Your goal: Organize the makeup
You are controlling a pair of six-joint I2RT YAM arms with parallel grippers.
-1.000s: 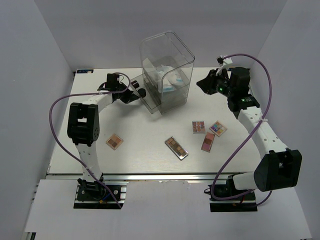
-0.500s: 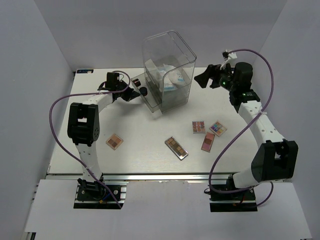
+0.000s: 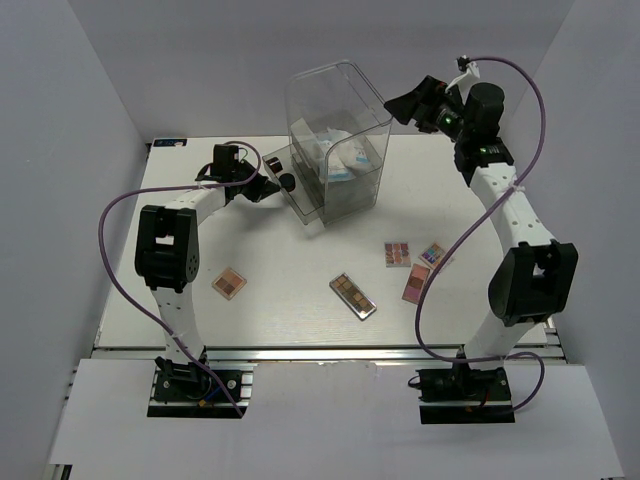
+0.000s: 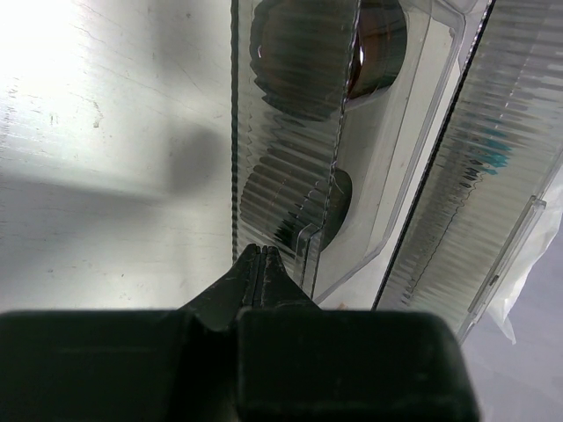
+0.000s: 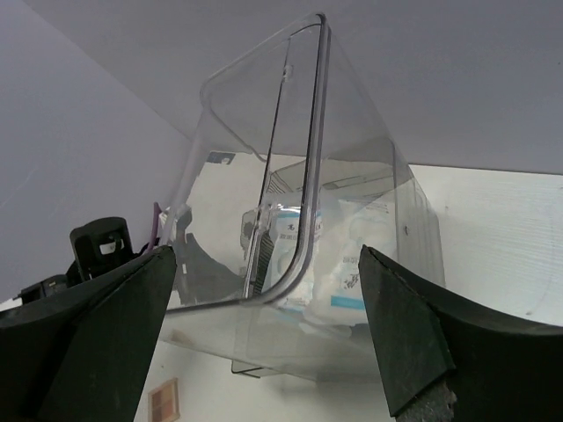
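Note:
The clear drawer box stands at the back centre with white soft packets inside; the right wrist view shows these packets through the box wall. Its low drawer sticks out to the left and holds a round black jar. My left gripper is shut, its tips against the drawer's ribbed front, with nothing seen between them. My right gripper hangs open and empty in the air by the box's upper right rim. Several palettes lie in front: small brown, long brown, multicolour, and pink.
The right arm's purple cable loops over the right-hand palettes. The left arm's cable arcs out towards the left wall. Grey walls close in the white table on three sides.
My right gripper opened wide and rose from beside the box's right wall to above its upper right rim. The box shifted slightly. The left arm barely moved.

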